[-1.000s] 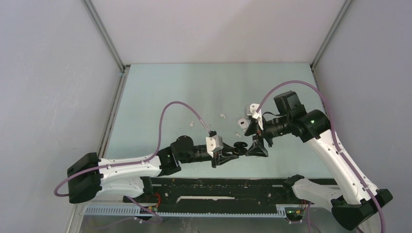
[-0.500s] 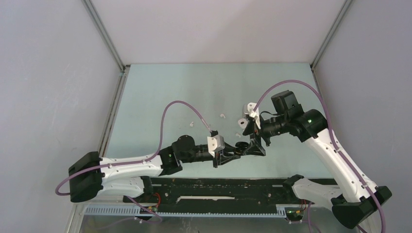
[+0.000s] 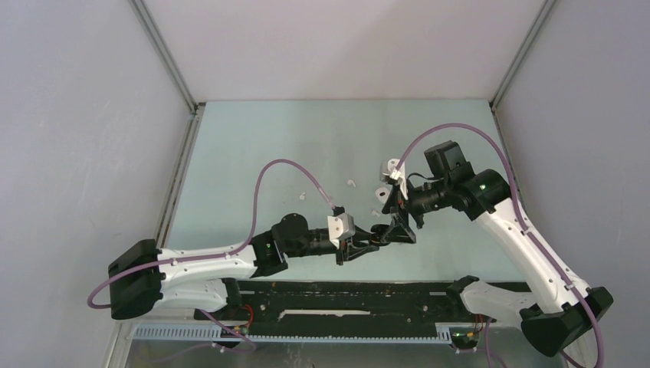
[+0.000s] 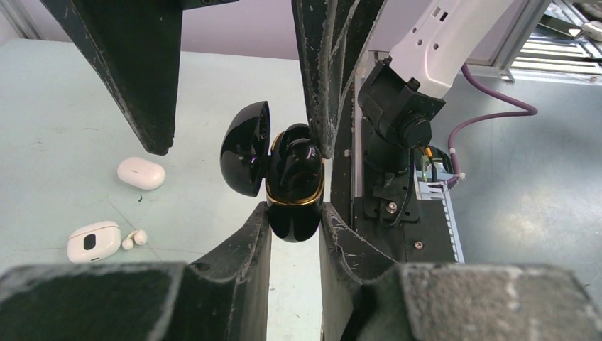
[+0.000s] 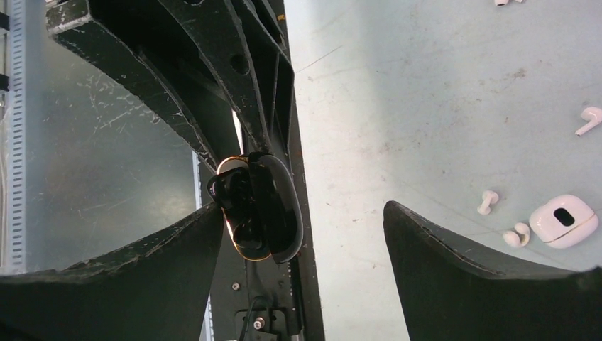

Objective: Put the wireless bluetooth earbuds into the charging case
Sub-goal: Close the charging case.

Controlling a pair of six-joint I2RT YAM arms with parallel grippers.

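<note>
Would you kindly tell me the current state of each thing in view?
black case: lid open, clamped between the left fingers.
black earbuds: sitting in the black case.
white earbuds: loose on the table.
white case: shut, lying on the table.
left fingers: shut on the black case.
right fingers: open, holding nothing.

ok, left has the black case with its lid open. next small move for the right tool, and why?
Probably ease the right tool in until one finger presses the black earbud fully into the black case. The left tool is shut on the case, the lid is open, the earbud stands above the gold rim, and the right tool is open around it.
</note>
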